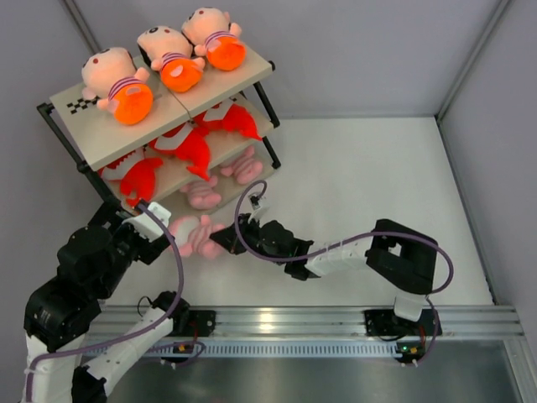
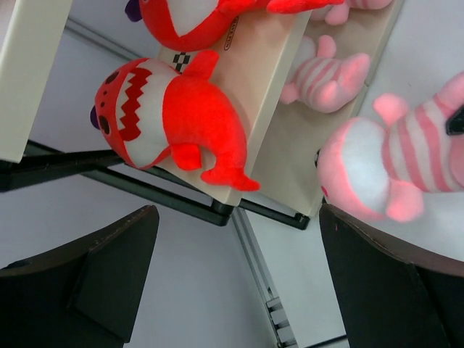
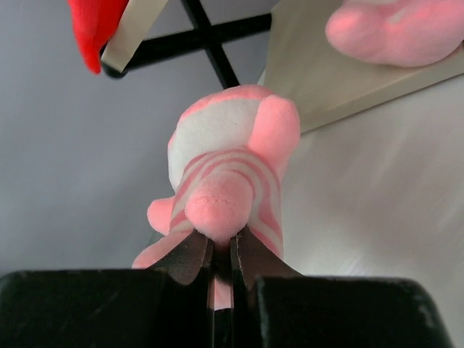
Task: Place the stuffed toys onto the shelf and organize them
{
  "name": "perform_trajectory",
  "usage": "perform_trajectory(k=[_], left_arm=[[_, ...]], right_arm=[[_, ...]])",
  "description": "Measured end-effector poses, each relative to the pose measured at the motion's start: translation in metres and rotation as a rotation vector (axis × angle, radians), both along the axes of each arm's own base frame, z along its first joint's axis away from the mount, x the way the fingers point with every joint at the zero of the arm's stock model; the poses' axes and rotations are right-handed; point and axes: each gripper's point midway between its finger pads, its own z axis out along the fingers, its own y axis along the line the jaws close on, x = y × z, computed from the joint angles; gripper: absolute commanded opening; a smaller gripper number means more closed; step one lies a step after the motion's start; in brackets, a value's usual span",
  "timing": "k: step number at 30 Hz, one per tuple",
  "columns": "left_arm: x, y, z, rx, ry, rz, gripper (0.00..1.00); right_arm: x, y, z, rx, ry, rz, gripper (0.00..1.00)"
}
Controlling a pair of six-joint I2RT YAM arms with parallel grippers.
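**Last pink plush pinched by the right gripper, just off the near end of the shelf**

The right gripper (image 3: 221,250) has its jaws almost together, clamped on one small limb of the pink striped plush (image 3: 225,152). The plush sits just in front of the shelf (image 1: 92,134), beside its lowest board (image 2: 290,145); I cannot tell whether it touches the table. Two more pink plush (image 1: 243,164) (image 1: 201,195) lie on that board, and the red fish plush (image 2: 181,116) overhangs the end of the middle board above. The left gripper (image 2: 238,214) stands wide apart and empty, near the same end of the shelf. The hold is thin, so the body will probably swing. Lift slowly, clear the board's front edge, pass under the fish without brushing it, and set the plush in line with the other two before letting go.
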Motion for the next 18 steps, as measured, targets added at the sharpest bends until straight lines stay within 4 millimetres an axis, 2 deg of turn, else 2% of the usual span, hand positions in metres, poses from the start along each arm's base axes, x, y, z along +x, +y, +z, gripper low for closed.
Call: perform_trajectory(k=[5, 9, 18], left_arm=[[-0.009, 0.01, 0.002, -0.026, -0.022, 0.039, 0.98], [-0.012, 0.013, 0.002, -0.041, -0.027, 0.067, 0.98], [-0.018, 0.018, 0.009, -0.074, -0.046, 0.1, 0.98]], right_arm=[[0.027, 0.014, 0.0, 0.035, 0.017, -0.137, 0.0], [0.046, 0.033, -0.002, 0.061, 0.028, -0.231, 0.0], [0.063, 0.073, -0.017, 0.071, 0.044, -0.365, 0.0]])
